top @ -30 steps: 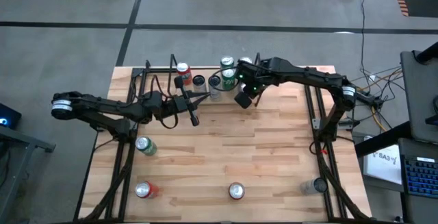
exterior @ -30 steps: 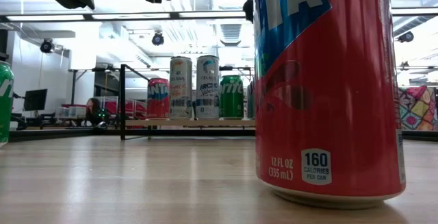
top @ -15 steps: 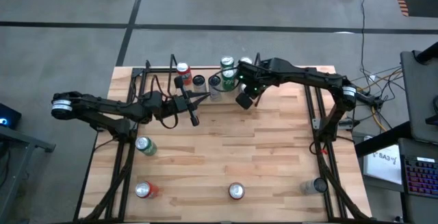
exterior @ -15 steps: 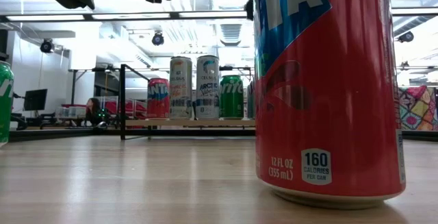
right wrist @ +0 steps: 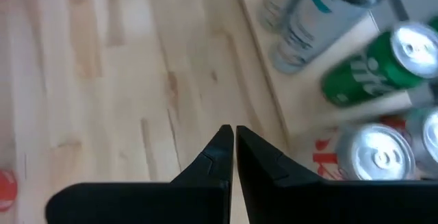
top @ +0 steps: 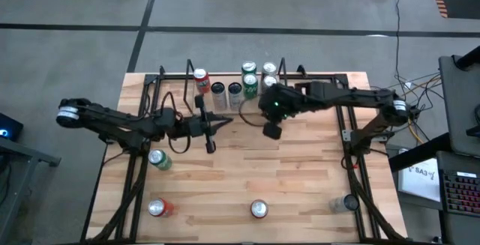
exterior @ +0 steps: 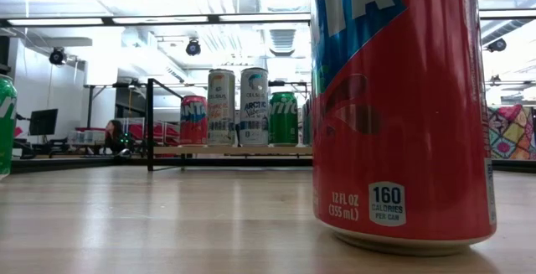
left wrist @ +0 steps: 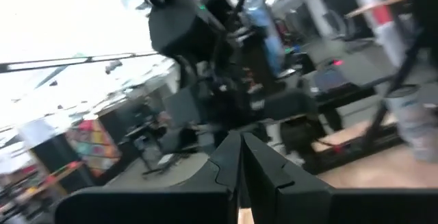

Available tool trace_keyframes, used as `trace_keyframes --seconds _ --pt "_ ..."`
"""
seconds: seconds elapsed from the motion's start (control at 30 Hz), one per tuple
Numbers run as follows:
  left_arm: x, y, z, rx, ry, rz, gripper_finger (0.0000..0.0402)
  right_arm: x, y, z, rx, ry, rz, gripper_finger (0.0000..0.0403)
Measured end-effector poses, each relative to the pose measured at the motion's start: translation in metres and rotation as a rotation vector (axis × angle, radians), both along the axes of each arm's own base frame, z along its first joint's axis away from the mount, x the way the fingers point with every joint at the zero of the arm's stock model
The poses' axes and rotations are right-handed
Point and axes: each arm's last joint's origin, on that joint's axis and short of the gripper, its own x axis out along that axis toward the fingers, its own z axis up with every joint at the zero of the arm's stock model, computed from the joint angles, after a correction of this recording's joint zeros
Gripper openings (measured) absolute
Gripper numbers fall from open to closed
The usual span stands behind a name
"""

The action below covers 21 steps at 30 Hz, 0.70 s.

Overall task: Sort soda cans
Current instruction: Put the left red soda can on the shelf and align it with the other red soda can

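From above, seven cans (top: 232,84) cluster at the wooden table's (top: 300,177) far edge, four more scattered along the near side. The right gripper (top: 271,130), clenched and empty, hangs just before the cluster; the left gripper (top: 211,125), also clenched, waits mid-table. At table level, a red can (exterior: 402,111) looms close, blocking the right side.

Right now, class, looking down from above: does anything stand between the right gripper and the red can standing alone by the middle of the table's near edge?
Nothing visible does. Only bare table lies between the right gripper and that red can; the left gripper waits off to one side.
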Motion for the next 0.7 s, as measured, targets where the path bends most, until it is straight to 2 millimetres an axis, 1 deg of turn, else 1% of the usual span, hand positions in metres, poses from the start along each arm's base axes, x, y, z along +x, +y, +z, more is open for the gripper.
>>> trace_keyframes --seconds 0.13,0.23,0.33,0.4,0.5,0.7 --pt "0.005 -0.017 0.007 -0.001 0.115 -0.063 0.0 -0.011 0.015 -0.003 -0.035 -0.057 0.083 0.0009" --pt "0.008 -0.025 0.014 -0.047 0.201 -0.097 0.0 -0.023 0.024 -0.003 -0.052 -0.123 0.125 0.0009" --pt "0.009 -0.028 0.017 -0.128 0.293 -0.112 0.0 -0.035 0.032 -0.006 -0.061 -0.168 0.161 0.0009" --pt "0.008 -0.032 0.016 -0.181 0.362 -0.119 0.0 -0.042 0.036 -0.009 -0.062 -0.193 0.178 0.0009" --pt "0.006 -0.039 0.015 -0.279 0.429 -0.139 0.0 -0.051 0.041 -0.015 -0.06 -0.192 0.194 0.0009" --pt "0.001 -0.055 0.023 -0.517 0.564 -0.149 0.0 -0.056 0.041 -0.025 -0.059 -0.168 0.198 0.0009"
